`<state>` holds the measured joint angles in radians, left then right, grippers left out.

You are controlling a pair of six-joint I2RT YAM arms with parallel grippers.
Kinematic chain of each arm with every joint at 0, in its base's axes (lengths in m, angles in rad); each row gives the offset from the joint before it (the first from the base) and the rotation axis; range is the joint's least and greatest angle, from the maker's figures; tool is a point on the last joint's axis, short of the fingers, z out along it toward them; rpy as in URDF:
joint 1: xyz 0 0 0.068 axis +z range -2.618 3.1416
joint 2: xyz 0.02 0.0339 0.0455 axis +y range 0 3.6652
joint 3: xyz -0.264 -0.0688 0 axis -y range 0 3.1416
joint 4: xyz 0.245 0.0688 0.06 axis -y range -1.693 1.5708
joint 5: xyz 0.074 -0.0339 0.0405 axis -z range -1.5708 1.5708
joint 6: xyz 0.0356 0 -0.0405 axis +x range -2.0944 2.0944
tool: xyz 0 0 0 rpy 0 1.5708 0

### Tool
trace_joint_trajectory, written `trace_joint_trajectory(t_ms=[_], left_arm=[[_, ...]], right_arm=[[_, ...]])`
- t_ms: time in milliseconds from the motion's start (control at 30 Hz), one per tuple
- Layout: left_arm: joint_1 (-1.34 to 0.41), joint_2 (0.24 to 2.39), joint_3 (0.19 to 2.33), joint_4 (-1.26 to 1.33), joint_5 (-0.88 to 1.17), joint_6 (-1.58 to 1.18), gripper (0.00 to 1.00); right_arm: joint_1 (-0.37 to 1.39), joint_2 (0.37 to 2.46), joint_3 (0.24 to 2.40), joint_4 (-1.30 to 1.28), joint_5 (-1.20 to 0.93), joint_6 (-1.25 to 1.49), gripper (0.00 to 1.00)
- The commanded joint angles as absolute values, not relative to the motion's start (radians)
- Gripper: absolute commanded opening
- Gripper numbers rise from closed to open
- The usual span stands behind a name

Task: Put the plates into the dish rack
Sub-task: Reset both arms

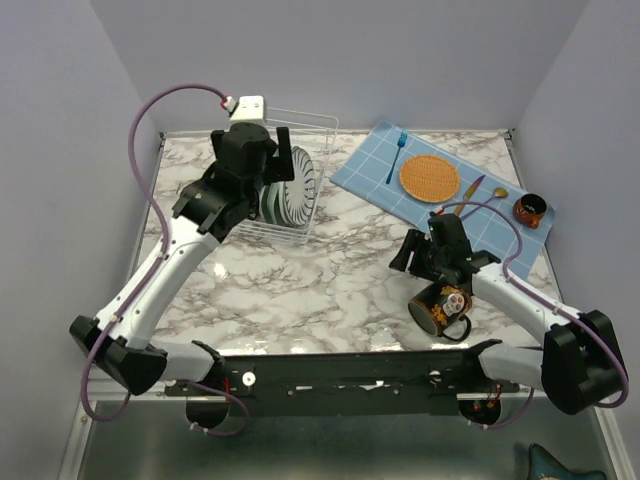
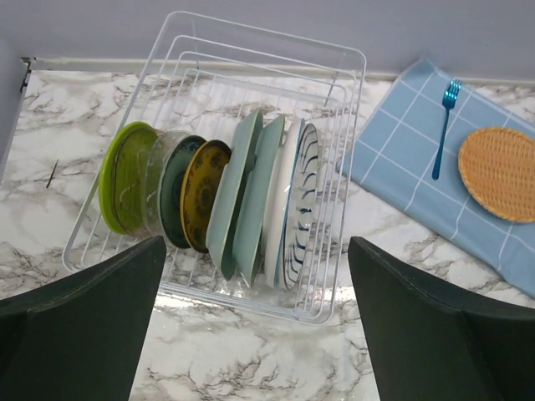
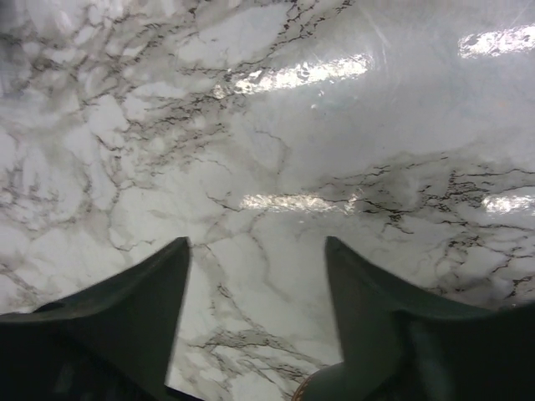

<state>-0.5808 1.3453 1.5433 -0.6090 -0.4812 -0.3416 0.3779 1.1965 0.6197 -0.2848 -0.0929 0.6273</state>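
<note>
While the left arm [image 1: 170,260] hides much of the far-left dish rack [image 2: 267,33] from above, the plates [image 2: 251,200] stand on edge inside it, overlapping, mostly rims showing. The left gripper [image 2: 257,246] gapes empty above them. The right gripper [image 3: 255,242] hangs with fingers apart, empty, over bare marble table [image 3: 251,125].

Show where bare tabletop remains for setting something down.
The widest bare marble lies mid-table, bordered by the dish rack, the blue cloth and the black mug. A narrower strip runs between rack and cloth. Crowded: the rack, packed with upright plates under the left gripper, and the cloth, holding fork and orange mat.
</note>
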Motion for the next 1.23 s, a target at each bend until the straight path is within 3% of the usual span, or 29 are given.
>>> trace_joint_trajectory(t_ms=[0,233,667,1200], left_arm=[[-0.566,1.256,1.465,-0.571,-0.459,-0.350,0.99],[-0.566,1.065,1.192,-0.489,-0.500,-0.380,0.99],[-0.566,0.914,0.922,-0.385,-0.548,-0.465,0.99],[-0.566,0.899,0.853,-0.319,-0.535,-0.457,0.99]], right_arm=[[0.374,1.105,0.652,-0.276,-0.072,0.581,1.00],[0.373,0.930,0.710,-0.350,0.043,0.447,1.00],[0.374,0.623,0.634,-0.278,0.118,0.342,1.00],[0.374,0.621,0.627,-0.287,0.146,0.339,1.00]])
